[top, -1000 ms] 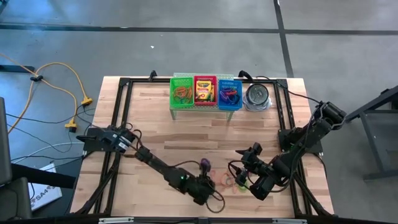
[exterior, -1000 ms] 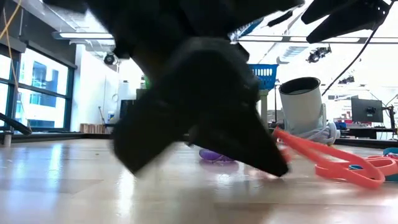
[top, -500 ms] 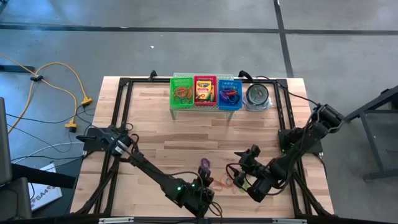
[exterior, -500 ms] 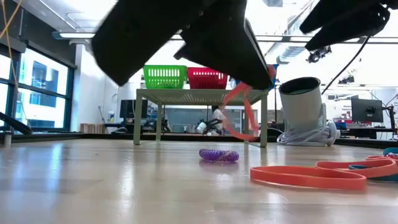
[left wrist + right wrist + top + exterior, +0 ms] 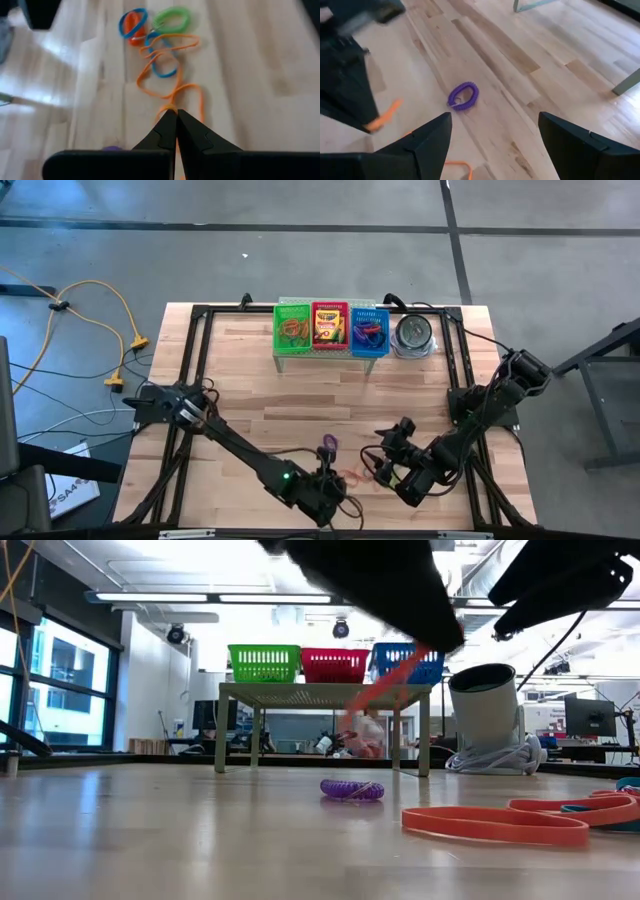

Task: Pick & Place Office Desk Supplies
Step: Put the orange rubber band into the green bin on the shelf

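My left gripper (image 5: 172,112) is shut on an orange rubber band (image 5: 189,96) and hangs above the table's near middle (image 5: 338,490). In the low view the band (image 5: 385,690) dangles below it. More rubber bands in orange, blue and green (image 5: 160,45) lie flat on the table, close to the right gripper. A purple coiled band (image 5: 463,95) lies a little apart from them. My right gripper (image 5: 495,145) hovers open above the table at the near right (image 5: 383,455), touching nothing. Crayon boxes (image 5: 328,326) sit in the red basket. My left gripper pinches the orange band at one spot on its loop (image 5: 169,106) between the tips of its two shut fingers. The fingers slant down from the near left. The band hangs slack below them (image 5: 372,700), and in the low view it looks clear of the table.
Green (image 5: 293,327), red (image 5: 329,313) and blue (image 5: 368,328) mesh baskets stand side by side on a small stand at the far middle. A white cylindrical device with a coiled cord sits to their right. A black frame (image 5: 195,360) runs around the tabletop.
My left gripper, shut throughout, has risen from the tabletop. The orange band has come up with it: it lay on the wood and now hangs below the fingers. Another orange band, which slanted up off the wood, now lies flat on it.
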`<move>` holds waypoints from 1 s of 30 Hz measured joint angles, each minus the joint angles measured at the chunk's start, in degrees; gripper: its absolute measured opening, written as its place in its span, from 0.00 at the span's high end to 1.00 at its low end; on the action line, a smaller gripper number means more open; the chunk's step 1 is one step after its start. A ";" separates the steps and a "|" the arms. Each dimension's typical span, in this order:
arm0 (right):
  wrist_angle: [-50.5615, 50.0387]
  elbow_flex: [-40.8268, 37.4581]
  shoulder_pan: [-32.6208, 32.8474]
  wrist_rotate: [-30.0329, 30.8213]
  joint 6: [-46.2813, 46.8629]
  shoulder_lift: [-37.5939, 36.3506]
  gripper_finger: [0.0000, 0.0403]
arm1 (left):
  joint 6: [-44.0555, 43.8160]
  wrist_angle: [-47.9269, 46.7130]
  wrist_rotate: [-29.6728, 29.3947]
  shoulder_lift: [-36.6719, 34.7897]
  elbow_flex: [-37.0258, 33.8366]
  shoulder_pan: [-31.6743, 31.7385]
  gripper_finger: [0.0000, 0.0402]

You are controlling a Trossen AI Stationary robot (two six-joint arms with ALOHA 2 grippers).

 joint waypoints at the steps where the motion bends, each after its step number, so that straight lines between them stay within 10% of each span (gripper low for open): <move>1: 0.33 0.00 -0.02 -0.71 -0.54 0.00 0.28 | 0.44 -0.20 1.24 -0.72 0.00 0.00 1.00; 10: 7.54 0.00 -1.26 0.67 -1.94 0.00 0.28 | 4.43 -3.30 10.23 -9.09 0.00 -0.22 1.00; 17: 10.17 0.00 -3.16 -9.68 -2.43 -0.02 0.28 | -3.66 -15.71 11.74 -11.83 0.00 -2.95 1.00; 24: 15.77 0.00 -2.63 -10.33 -2.01 1.81 0.28 | 7.39 -17.19 31.99 -11.86 -0.02 -6.21 1.00; 30: 16.85 0.00 -2.27 -10.56 3.33 2.67 0.28 | 8.90 -27.32 30.11 -13.33 -0.07 -3.93 1.00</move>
